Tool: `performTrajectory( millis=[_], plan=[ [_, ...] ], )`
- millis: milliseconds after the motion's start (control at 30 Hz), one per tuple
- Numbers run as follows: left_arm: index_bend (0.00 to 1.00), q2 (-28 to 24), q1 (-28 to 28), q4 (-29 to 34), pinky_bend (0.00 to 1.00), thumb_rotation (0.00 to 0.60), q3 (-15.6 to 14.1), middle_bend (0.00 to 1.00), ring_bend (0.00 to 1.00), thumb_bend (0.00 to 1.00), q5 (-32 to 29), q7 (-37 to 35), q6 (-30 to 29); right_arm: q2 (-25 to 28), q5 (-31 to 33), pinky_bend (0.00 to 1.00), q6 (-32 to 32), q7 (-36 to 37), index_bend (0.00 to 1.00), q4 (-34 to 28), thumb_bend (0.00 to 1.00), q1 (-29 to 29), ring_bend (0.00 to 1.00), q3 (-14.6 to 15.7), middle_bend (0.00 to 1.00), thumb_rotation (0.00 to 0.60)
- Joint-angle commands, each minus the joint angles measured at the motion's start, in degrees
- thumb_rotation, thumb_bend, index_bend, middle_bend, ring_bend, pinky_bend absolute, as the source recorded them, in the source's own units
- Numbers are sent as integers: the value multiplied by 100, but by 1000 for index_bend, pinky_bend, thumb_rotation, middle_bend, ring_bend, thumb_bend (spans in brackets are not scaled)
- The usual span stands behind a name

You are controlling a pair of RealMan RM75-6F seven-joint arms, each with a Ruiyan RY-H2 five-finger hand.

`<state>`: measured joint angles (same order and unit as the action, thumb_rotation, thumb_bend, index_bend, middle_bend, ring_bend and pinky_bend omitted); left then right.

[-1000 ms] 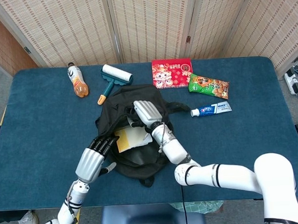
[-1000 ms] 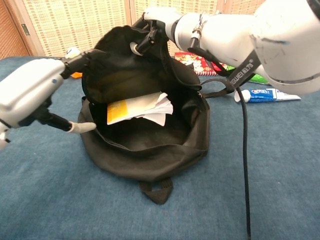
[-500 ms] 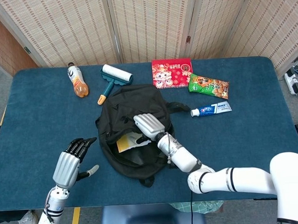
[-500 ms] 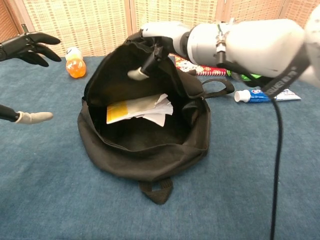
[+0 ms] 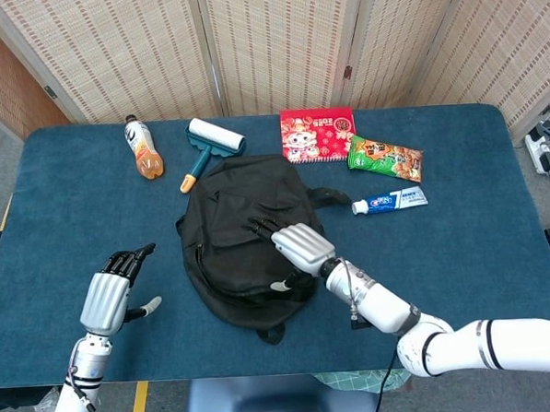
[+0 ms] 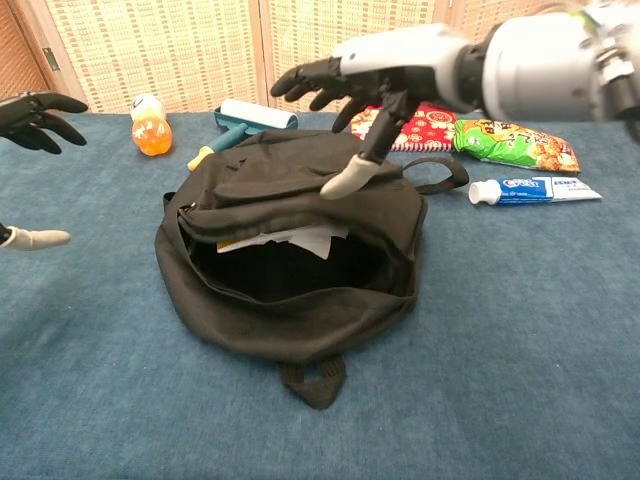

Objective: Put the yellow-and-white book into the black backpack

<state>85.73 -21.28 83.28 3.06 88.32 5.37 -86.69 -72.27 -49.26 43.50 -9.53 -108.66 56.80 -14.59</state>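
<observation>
The black backpack [image 5: 235,236] lies in the middle of the blue table, its top flap [image 6: 300,170] now fallen over the mouth. Inside the half-closed opening a strip of the yellow-and-white book [image 6: 285,238] still shows. My right hand [image 5: 298,248] hovers open just above the bag's upper side, also seen as the right hand [image 6: 375,80] with fingers spread, holding nothing. My left hand [image 5: 106,293] is open and well to the left of the bag, only its fingertips [image 6: 30,108] entering the chest view.
Behind the bag lie an orange drink bottle [image 5: 142,148], a lint roller [image 5: 209,140], a red packet [image 5: 317,133], a green snack bag [image 5: 385,158] and a toothpaste tube [image 5: 390,201]. The table's front edge runs close below the bag.
My right hand let go of the bag's flap and drew back towards me; the flap dropped over the opening, hiding most of the book. My left hand drifted a little further left.
</observation>
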Motion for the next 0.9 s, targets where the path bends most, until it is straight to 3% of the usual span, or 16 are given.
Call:
performTrajectory(
  millis=[33, 167, 267, 367, 433, 533, 767, 900],
  plan=[
    [157, -102, 45, 26, 275, 600, 91, 290, 303, 0, -140, 44, 74, 381, -402, 136, 178, 279, 0, -336, 0, -307, 22, 5, 40, 594],
    [157, -248, 113, 95, 274, 600, 196, 290, 303, 0, -312, 102, 107, 800, -838, 135, 273, 669, 0, -618, 0, -635, 26, 5, 40, 574],
    [158, -353, 168, 156, 274, 600, 249, 289, 303, 0, -416, 153, 122, 1088, -1049, 140, 309, 644, 0, -733, 1, -825, 42, 180, 53, 591],
    [162, -419, 234, 152, 274, 600, 308, 289, 305, 0, -550, 188, 128, 1205, -1165, 219, 749, 316, 6, -783, 146, -1120, 106, 436, 113, 600],
    [170, -461, 287, 138, 274, 600, 366, 291, 307, 0, -704, 181, 157, 1185, -1225, 307, 1187, 89, 90, -770, 297, -1390, 182, 616, 187, 600],
    [187, -542, 368, 134, 274, 600, 466, 293, 308, 5, -963, 119, 216, 1196, -1319, 379, 1714, -96, 200, -710, 396, -1798, 242, 866, 251, 600],
    [229, -778, 570, 149, 266, 600, 588, 293, 304, 119, -1494, 221, 356, 1217, -1749, 357, 2948, -332, 196, -255, 400, -2790, 220, 1327, 256, 600],
    [234, -904, 729, 205, 252, 600, 585, 292, 296, 120, -1667, 421, 279, 1251, -1935, 245, 3297, -46, 53, 67, 340, -3294, 151, 1553, 216, 600]
  ],
)
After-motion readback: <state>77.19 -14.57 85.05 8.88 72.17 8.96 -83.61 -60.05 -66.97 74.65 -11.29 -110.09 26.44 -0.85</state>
